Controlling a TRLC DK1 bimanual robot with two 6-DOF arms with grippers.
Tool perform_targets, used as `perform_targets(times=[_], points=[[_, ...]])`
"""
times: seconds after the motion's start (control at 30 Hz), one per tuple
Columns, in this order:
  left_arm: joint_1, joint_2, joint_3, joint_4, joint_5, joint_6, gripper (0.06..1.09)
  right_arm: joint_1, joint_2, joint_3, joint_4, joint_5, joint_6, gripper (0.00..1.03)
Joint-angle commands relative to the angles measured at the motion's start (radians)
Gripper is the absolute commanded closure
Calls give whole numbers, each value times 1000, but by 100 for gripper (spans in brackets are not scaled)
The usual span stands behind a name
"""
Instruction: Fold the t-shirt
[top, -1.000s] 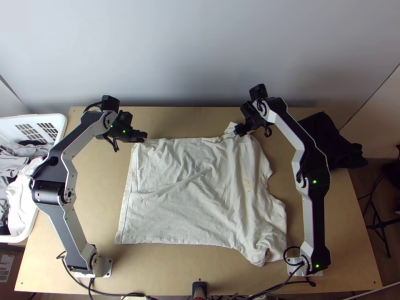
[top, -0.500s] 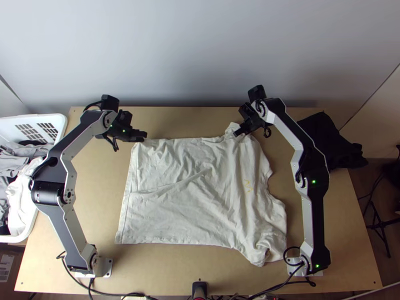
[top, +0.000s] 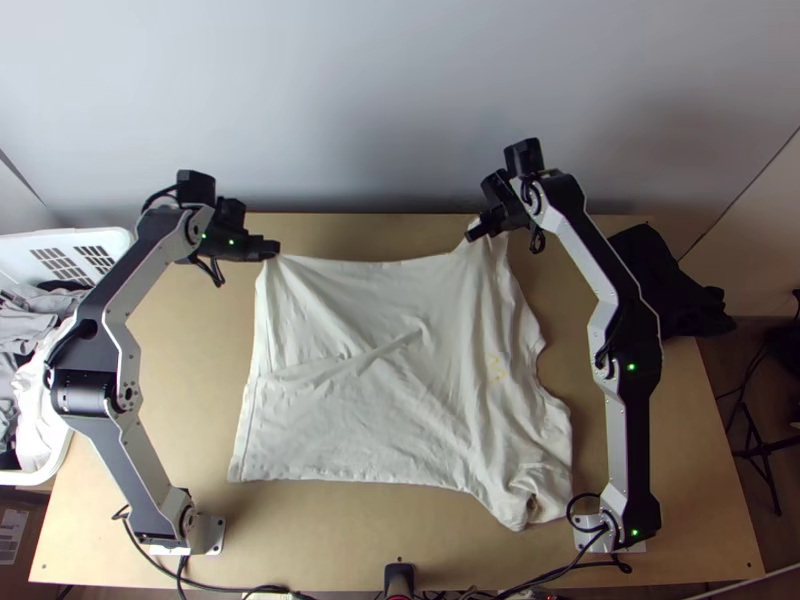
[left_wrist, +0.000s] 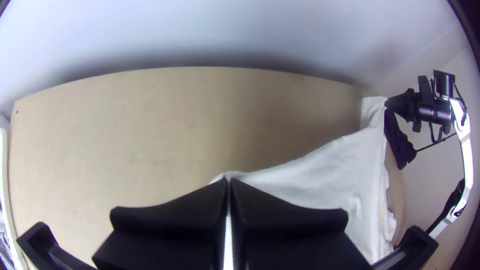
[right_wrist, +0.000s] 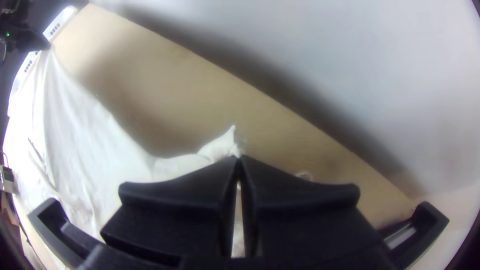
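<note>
Having moved up and outward a little, the left gripper (top: 268, 249) and right gripper (top: 474, 236) are lifting the white t-shirt (top: 390, 410) by its far edge, each pinching cloth between closed fingers, the rest lying spread and creased on the wooden table (top: 180, 400).

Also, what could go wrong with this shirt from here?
The left pincer and right pincer pinch only small bits of the t-shirt's raised far edge, so one might slip off. The slanting crease across the middle could get folded in. The bunched near corner may leave a lump.
</note>
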Motion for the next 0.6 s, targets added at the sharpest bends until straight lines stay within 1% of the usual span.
perform_targets(times=[0.0,0.17,0.37,0.43,0.57], points=[[34,13,38,46,-17,8,105,-1,11,28,67,19,6,100],[51,36,36,107,-42,29,105,1,29,28,142,65,21,100],[49,57,24,258,-91,34,105,2,52,26,237,119,23,100],[46,75,20,299,-118,34,105,2,63,28,259,127,21,100],[40,112,23,373,-144,32,105,1,86,28,308,148,12,100]])
